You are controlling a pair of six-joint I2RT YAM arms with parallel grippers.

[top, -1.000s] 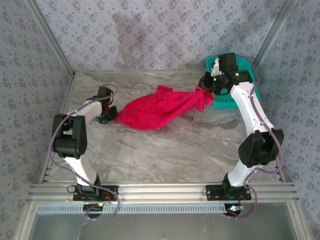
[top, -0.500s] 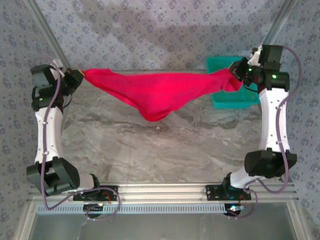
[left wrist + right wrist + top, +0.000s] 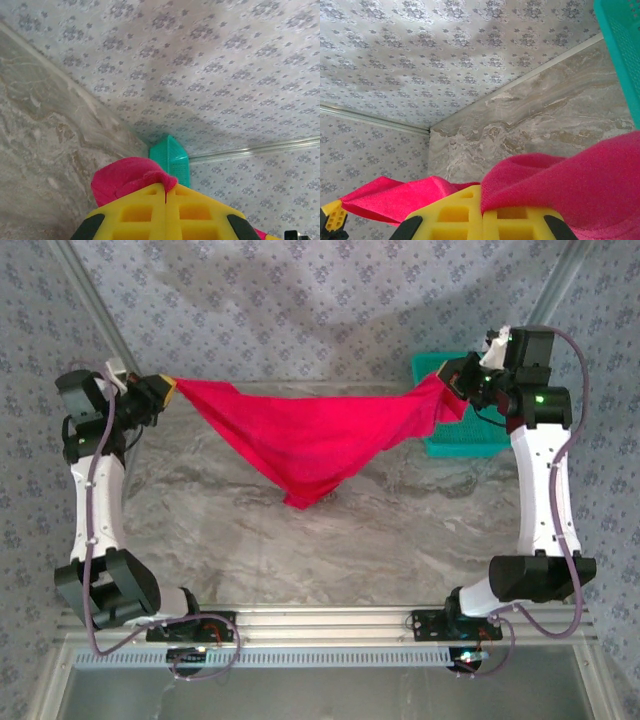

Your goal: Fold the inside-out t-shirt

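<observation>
Both my jaws are clamped shut on opposite ends of the inside-out t-shirt (image 3: 310,440), which hangs stretched above the table (image 3: 330,550). Each pinch looks small, so pulling wider could slip a corner free.

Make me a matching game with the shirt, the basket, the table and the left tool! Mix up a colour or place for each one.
Things:
1. shirt
2. basket
3. table
4. left tool

Clues:
A. teal, at the far right corner
B. grey and swirly like marble
C. red, hanging stretched out in the air
D. yellow, shut on one end of the cloth

Pairs: 1-C, 2-A, 3-B, 4-D
</observation>
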